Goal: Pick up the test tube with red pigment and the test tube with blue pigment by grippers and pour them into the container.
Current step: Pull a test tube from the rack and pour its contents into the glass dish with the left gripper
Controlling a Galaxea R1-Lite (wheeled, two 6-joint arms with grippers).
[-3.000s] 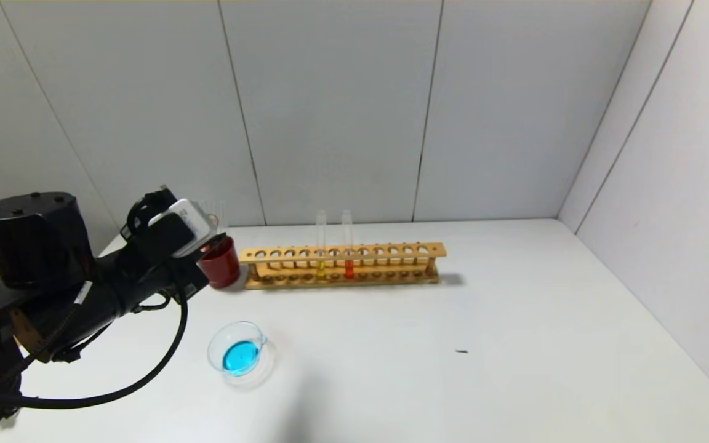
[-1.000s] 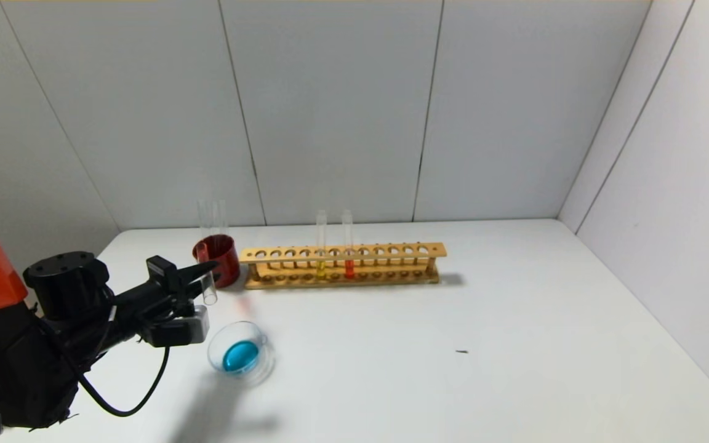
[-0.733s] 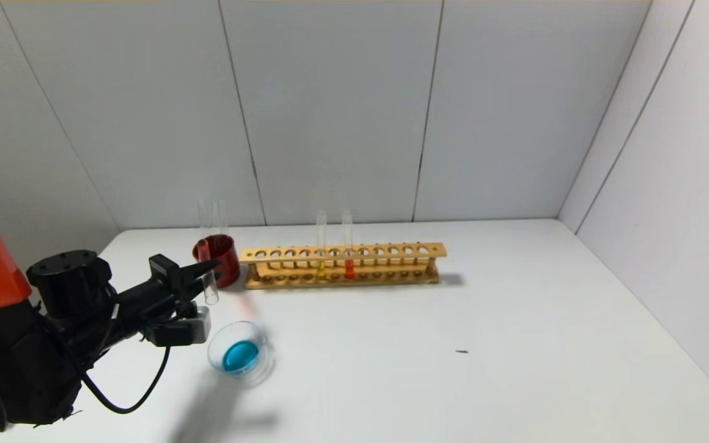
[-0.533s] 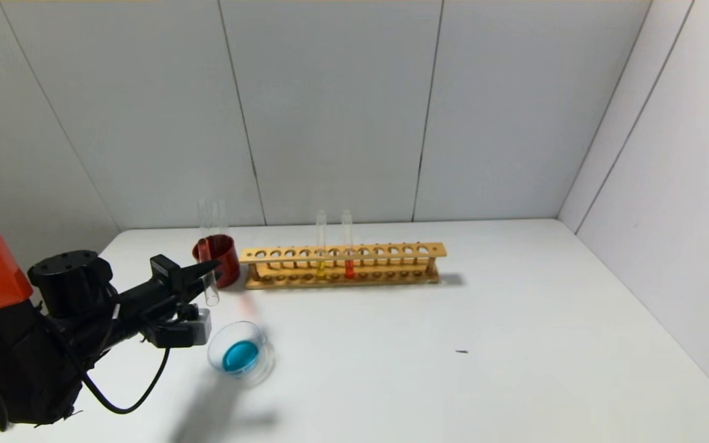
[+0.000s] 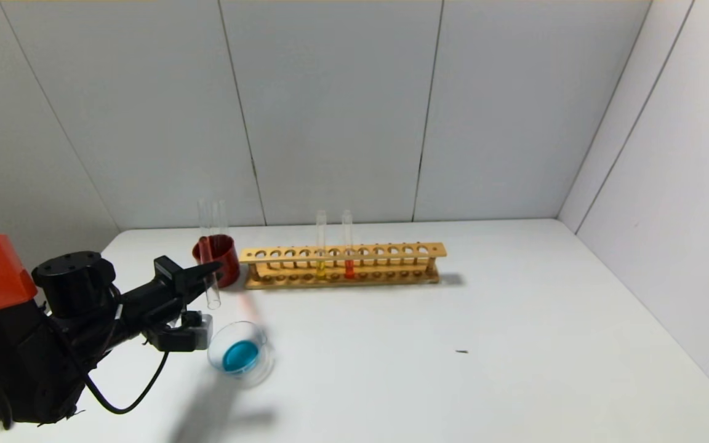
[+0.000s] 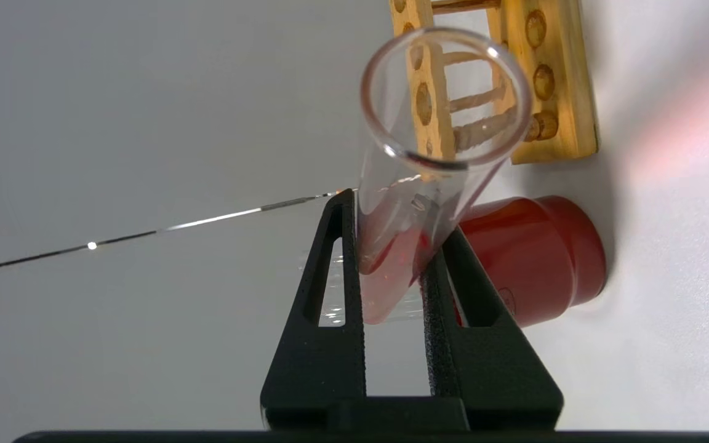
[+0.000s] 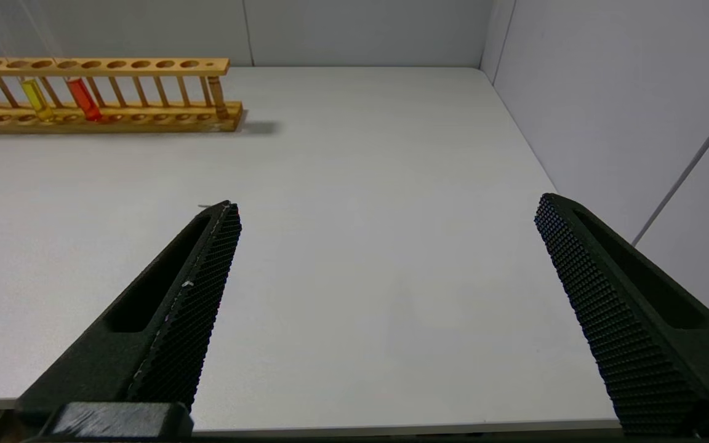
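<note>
Left wrist view: the left gripper (image 6: pixel 391 264) is clamped on the red tube (image 6: pixel 419 203), a slim glass tube with its open mouth toward the camera and a little red liquid pooled near the gripped end. In the head view the tube (image 5: pixel 210 277) is held tilted at the gripper (image 5: pixel 207 272), mouth toward the camera, in front of the dark red cup (image 5: pixel 218 261) and beyond the dish (image 5: pixel 242 355), which already holds blue liquid. Assessment: the tube is light, rigid, smooth and breakable; thin glass between hard fingers may slip or rotate if the hold loosens, and may crack if squeezed harder. The present hold sits low on the body, near the liquid end, leaving the mouth free for pouring; this appears adequate. Residue clings to the wall, so draining may be slow. The mouth does not look to be over the dish yet. The right gripper (image 7: pixel 385 264) stands wide open over bare table (image 7: pixel 360 184), holding nothing. The rack (image 5: pixel 342 264) keeps a yellow tube (image 5: pixel 321 249) and an orange-red one (image 5: pixel 348 246).
</note>
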